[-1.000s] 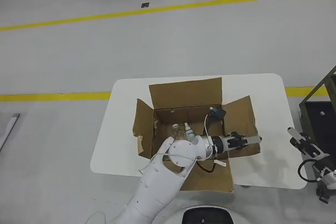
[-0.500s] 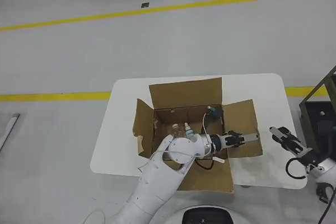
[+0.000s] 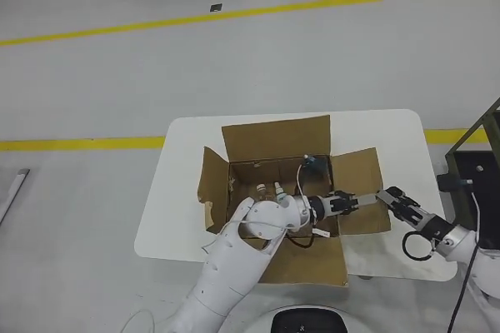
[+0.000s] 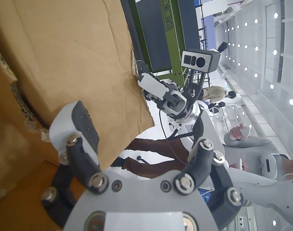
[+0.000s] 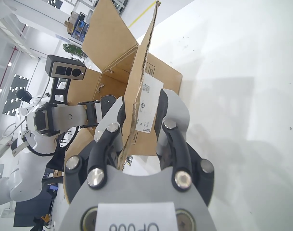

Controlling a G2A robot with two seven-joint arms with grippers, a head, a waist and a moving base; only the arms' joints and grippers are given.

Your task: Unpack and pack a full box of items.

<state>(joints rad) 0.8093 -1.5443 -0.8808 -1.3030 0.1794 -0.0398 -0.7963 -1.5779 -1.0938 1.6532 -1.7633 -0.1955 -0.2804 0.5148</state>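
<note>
An open cardboard box (image 3: 275, 140) stands on the white table (image 3: 183, 208) with its flaps spread out. Inside it are small white-capped bottles (image 3: 267, 191). My left gripper (image 3: 360, 200) lies across the box over the right flap (image 3: 358, 171), open, with the flap's corner (image 4: 127, 111) between its fingers (image 4: 75, 118). My right gripper (image 3: 389, 196) is at that flap's outer edge. It is closing and straddles the labelled flap edge (image 5: 136, 102), its pads (image 5: 164, 111) on either side.
A green metal rack (image 3: 483, 158) stands just beyond the table's right end, close to my right arm. The box's near flap (image 3: 312, 262) hangs over the table's front edge. A grey bar (image 3: 8, 200) lies on the floor far left.
My right arm has swung in from beyond the table's right edge to the box's right flap. The left gripper has drawn back slightly toward the box.
</note>
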